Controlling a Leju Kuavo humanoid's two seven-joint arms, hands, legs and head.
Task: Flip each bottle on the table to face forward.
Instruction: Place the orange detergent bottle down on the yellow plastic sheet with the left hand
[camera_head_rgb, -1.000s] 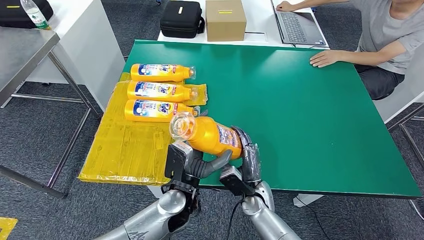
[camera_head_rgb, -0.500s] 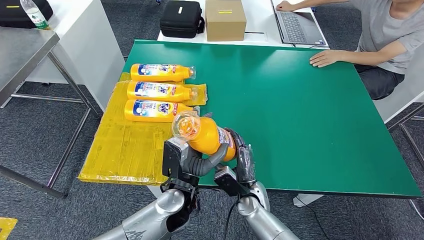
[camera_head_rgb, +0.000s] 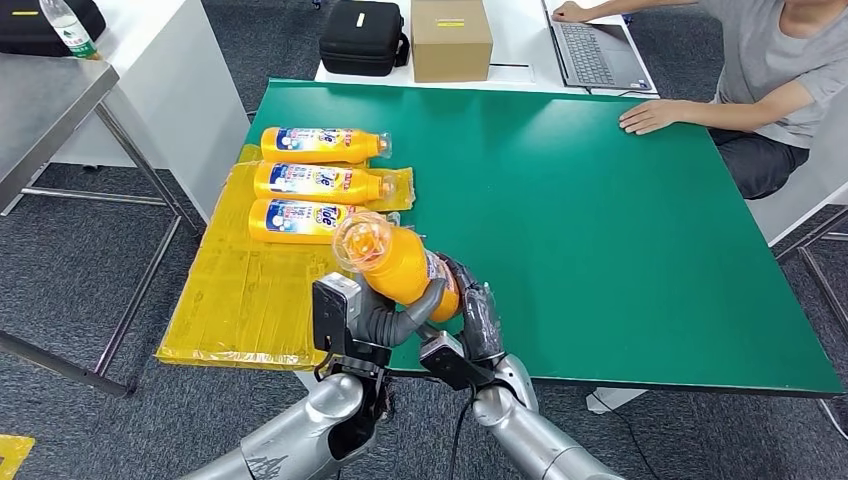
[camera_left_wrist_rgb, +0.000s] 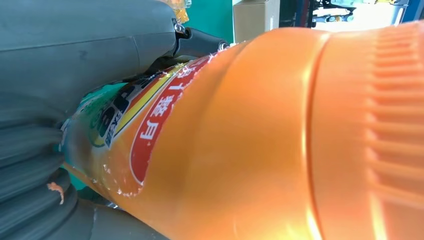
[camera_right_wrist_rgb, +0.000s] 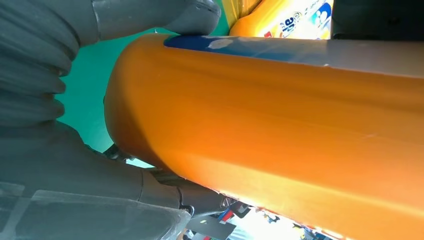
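Observation:
An orange detergent bottle (camera_head_rgb: 395, 262) with a clear cap is lifted above the near edge of the green table (camera_head_rgb: 600, 220), cap tilted up toward me. My left hand (camera_head_rgb: 385, 318) grips it from below and my right hand (camera_head_rgb: 470, 315) holds its base end. Up close, the bottle's label (camera_left_wrist_rgb: 150, 120) and my left hand (camera_left_wrist_rgb: 85, 50) show in the left wrist view. The bottle's orange body (camera_right_wrist_rgb: 280, 115) and my right hand (camera_right_wrist_rgb: 60, 100) show in the right wrist view. Three more orange bottles (camera_head_rgb: 320, 145) (camera_head_rgb: 325, 183) (camera_head_rgb: 305, 220) lie in a row, labels up, at the table's left side.
A yellow sheet (camera_head_rgb: 250, 300) covers the table's left edge under the bottles. A person sits at the far right with a hand (camera_head_rgb: 648, 117) on the table. A cardboard box (camera_head_rgb: 451, 40), black case (camera_head_rgb: 363, 38) and laptop (camera_head_rgb: 595, 50) stand on the white table behind.
My right hand has moved the held bottle's base end slightly left, and its capped end is still tilted up toward the camera. The three lying bottles have not moved.

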